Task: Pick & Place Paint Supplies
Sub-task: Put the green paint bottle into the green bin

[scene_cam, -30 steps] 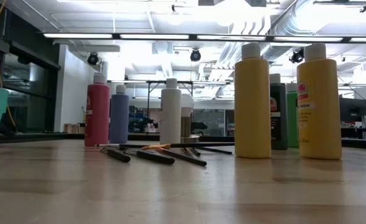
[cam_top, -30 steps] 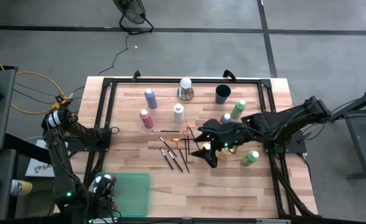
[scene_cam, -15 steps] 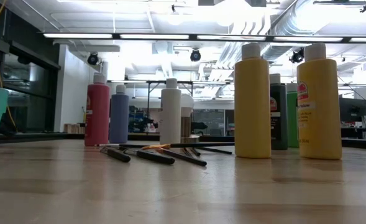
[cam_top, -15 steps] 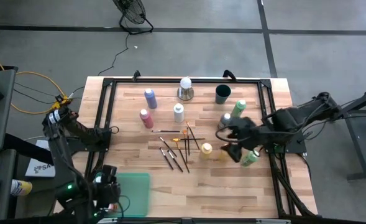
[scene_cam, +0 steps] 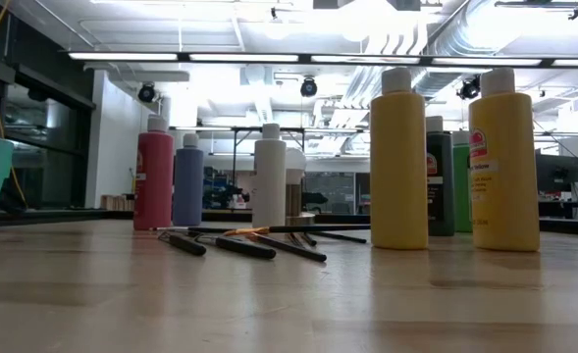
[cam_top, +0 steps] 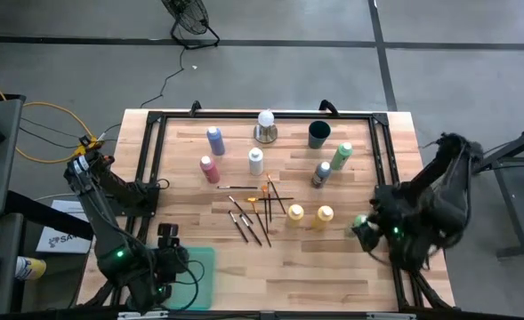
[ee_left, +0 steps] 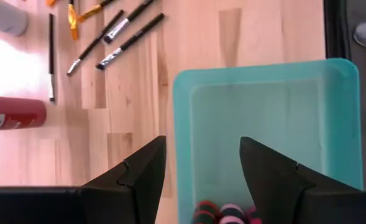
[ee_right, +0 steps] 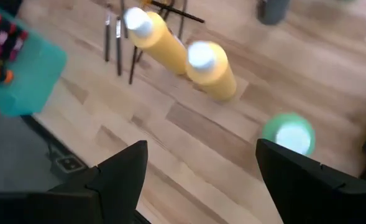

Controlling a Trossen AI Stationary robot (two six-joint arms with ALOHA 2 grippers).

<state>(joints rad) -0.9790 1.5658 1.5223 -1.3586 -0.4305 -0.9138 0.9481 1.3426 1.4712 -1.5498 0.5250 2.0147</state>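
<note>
Now right gripper (cam_top: 365, 233) pulled back off the yellow bottles (cam_top: 309, 215), fingers apart, left gripper (cam_top: 168, 258) over teal bin (cam_top: 199, 276), fingers apart.

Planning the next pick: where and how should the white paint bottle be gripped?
Judging by its pose, grip the white paint bottle across its round body just below the cap, coming straight down from above. It stands upright and apart from the pink bottle and the brushes.

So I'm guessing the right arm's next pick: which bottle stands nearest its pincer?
The green bottle at the table's right edge, just beside the right pincer; the two yellow bottles stand farther toward the middle.
</note>
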